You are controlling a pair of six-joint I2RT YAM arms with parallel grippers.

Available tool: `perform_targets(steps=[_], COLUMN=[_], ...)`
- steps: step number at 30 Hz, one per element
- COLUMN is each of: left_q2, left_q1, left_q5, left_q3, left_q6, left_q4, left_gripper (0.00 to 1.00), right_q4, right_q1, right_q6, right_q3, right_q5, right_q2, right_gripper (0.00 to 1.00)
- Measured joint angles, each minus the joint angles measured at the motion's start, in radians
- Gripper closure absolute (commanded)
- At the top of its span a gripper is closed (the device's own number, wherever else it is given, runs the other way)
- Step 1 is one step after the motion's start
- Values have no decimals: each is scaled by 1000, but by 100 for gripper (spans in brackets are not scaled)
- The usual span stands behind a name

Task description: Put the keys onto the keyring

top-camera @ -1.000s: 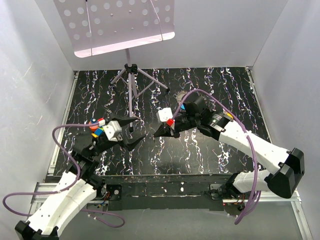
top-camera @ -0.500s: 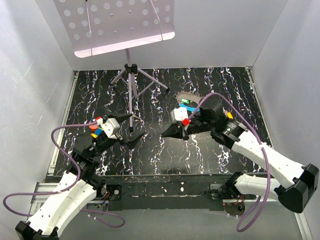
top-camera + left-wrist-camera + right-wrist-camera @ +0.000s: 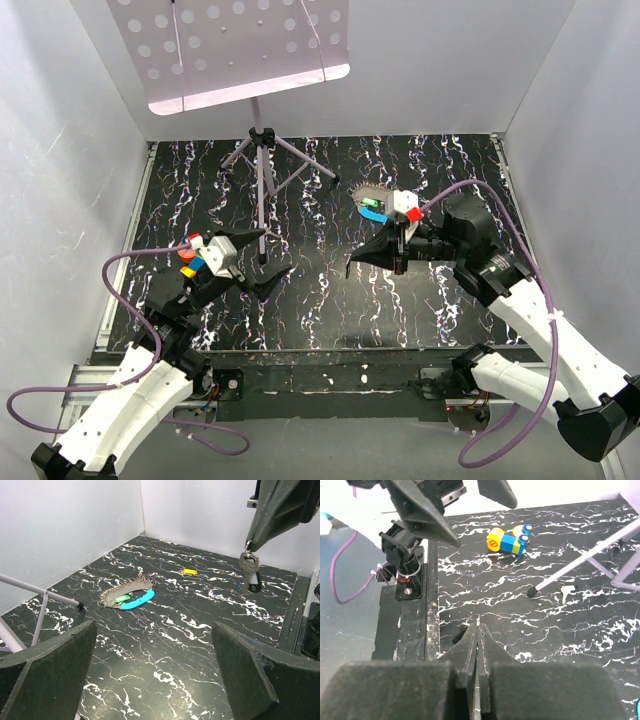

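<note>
The keyring (image 3: 375, 208) lies on the marbled mat, a blue band (image 3: 138, 600) with a green piece beside it and a grey chain loop (image 3: 125, 585). My right gripper (image 3: 354, 266) is shut, and a grey key (image 3: 249, 562) dangles from its tip (image 3: 250, 542) above the mat, in front of the keyring. From its own wrist, the right gripper (image 3: 477, 626) has its pads pressed together. Another small pale key (image 3: 565, 591) lies by a tripod foot. My left gripper (image 3: 276, 250) is wide open and holds nothing (image 3: 154, 630), some way short of the keyring.
A tripod stand (image 3: 262, 150) rises from the mat's far middle, one foot (image 3: 80, 605) near the keyring. A small yellow tag (image 3: 189, 571) lies beyond the keyring. A yellow-and-blue toy-like object (image 3: 507, 540) rests by the left arm. White walls close in three sides.
My right arm has drawn back to the right with its jaws still shut, uncovering the keyring. The left jaws have spread wider; that arm has barely shifted.
</note>
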Motion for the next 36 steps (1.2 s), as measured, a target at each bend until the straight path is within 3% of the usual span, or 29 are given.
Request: perform_targets(steps=[5,10,17,21,27,32,36], left_q2=[0,-9,-24,-14,10,8,5], left_q1=[0,0,0,0,0,0,0], left_q5=[1,-2,-15,-14,-11,-11,-11], left_q3=[0,0,0,0,0,0,0], left_q6=[-16,-19,-18,-19,-19,-19,-18], left_q4=[0,-9,-28,-28,-32,-32,-31], left_gripper=[2,2,2,2,2,2,2], right_q4=[-19,-244,-730,-879,-894,-835,-764], right_q1=[-64,-127,-374,-456,-483,-482,-473], right_q6=[71,-19,-406,-532,-559,-508,-452], right_q3=[0,37,32,-34,-54,30,79], right_q5=[6,42,180,277,379,407,425], right_q2=[-16,-11,6,92,349,593,684], right_gripper=[99,99,99,99,99,99,99])
